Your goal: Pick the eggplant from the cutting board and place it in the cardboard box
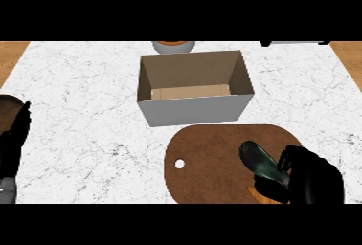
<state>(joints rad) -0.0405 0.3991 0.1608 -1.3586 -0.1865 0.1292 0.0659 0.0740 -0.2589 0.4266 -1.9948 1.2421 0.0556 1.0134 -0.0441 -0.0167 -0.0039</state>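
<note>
A dark, glossy eggplant [256,159] lies slanted on the right half of the brown cutting board [212,162], near the counter's front edge. My right hand [314,179] comes in from the lower right, and its fingers curl round the eggplant's lower end, hiding that part. The open cardboard box [194,112] stands just behind the board, with nothing visible inside it. My left hand [14,141] rests open at the view's left edge, fingers up, far from the board.
An orange object [258,195] lies on the board's front edge beneath my right hand. A grey bowl [173,46] with orange contents sits behind the box. A dark item [293,43] is at the back right. The white marble counter [84,105] stretches left of the box.
</note>
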